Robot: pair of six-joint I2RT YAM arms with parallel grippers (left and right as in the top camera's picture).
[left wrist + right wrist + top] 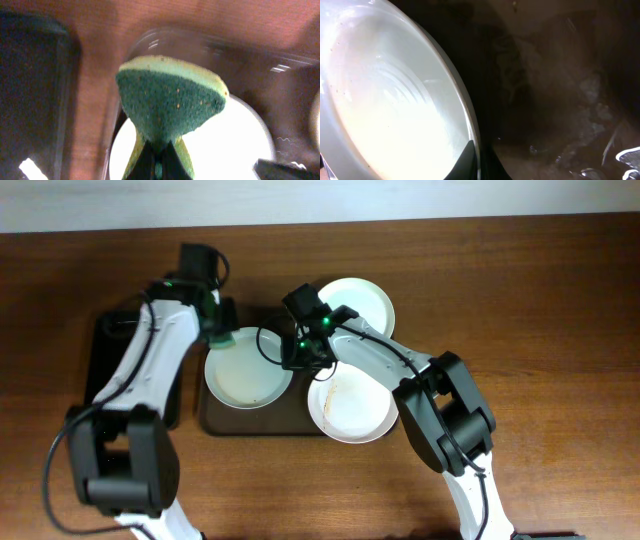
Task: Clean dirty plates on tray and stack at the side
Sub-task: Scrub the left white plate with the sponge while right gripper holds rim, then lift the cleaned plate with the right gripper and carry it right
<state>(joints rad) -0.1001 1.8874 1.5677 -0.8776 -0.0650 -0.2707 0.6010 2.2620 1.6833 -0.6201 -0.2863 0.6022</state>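
A glossy black tray (110, 340) lies at the far left of the table, at nine o'clock from the brown tray (225, 423). Next comes the left gripper (218, 330), its fingers pressed together on the narrow end of a green sponge (222, 338). In the left wrist view the sponge (170, 100) fans out ahead of the left gripper (159, 160) and hangs over the eleven o'clock rim of the left plate (230, 145). Whether the sponge touches the plate cannot be told.

The left plate (245, 375) lies in the left half of the brown tray. At its three o'clock edge the right gripper (298, 358) is pinching the rim. In the right wrist view the rim of the left plate (395, 100) runs straight into the right gripper (477, 165), with the brown tray (560, 100) dark on the other side.

Further right, the far plate (360, 302) sits at one o'clock from the right gripper, on the tray's far right corner. The near plate (352, 412), with faint brown smears, sits at five o'clock, just beside that gripper's arm.
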